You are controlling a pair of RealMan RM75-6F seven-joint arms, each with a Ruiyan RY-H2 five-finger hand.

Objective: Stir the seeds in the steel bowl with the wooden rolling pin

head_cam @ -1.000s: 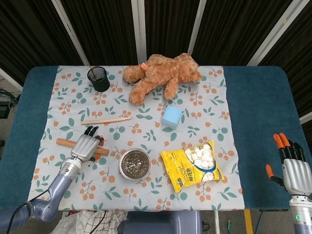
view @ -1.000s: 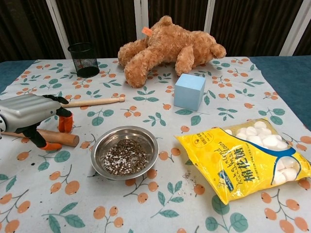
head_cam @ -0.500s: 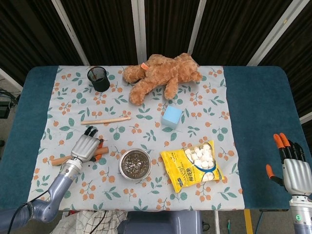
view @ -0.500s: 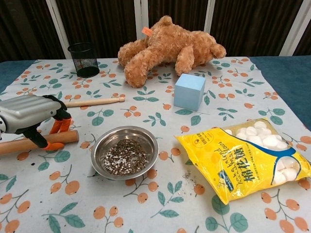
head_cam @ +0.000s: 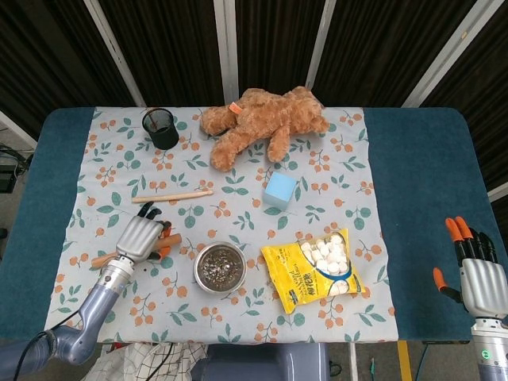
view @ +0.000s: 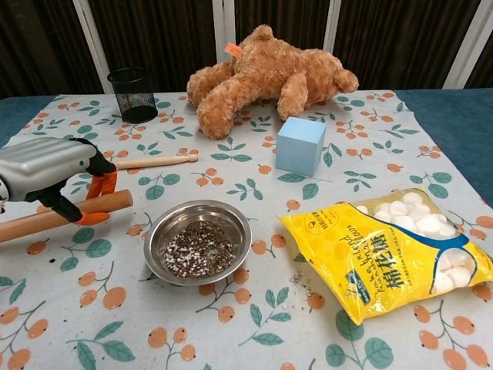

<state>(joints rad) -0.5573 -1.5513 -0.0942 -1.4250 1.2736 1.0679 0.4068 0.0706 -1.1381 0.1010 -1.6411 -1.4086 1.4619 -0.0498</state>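
Gripping the rolling pin (view: 65, 214), our left hand (view: 46, 171) now carries it with the end toward the steel bowl (view: 198, 242) tipped upward, where half a second ago it lay nearly flat and a second ago it sloped the other way against the cloth. From the head view the pin (head_cam: 135, 249) has swung from a line running down toward the bowl (head_cam: 220, 267) to one rising toward it, and its near end sits just left of the bowl's rim, not yet over it. Our fingers (view: 94, 187) wrap the pin near its end toward the bowl, orange tips showing beneath. The seeds (view: 199, 250) lie undisturbed in the bowl, as before. A thin wooden stick (view: 155, 161) rests beyond the bowl on the cloth, unmoved. The blue cube (view: 300, 145) stands past the bowl to its right, the teddy bear (view: 262, 73) farther back behind it, and the black mesh cup (view: 132, 95) far back to the bowl's left; none has shifted. The yellow bag of marshmallows (view: 389, 251) lies just right of the bowl. Our right hand (head_cam: 476, 270) stays well to the right of the bowl, off the flowered cloth, fingers straight and spread, holding nothing, exactly as in the earlier pictures.
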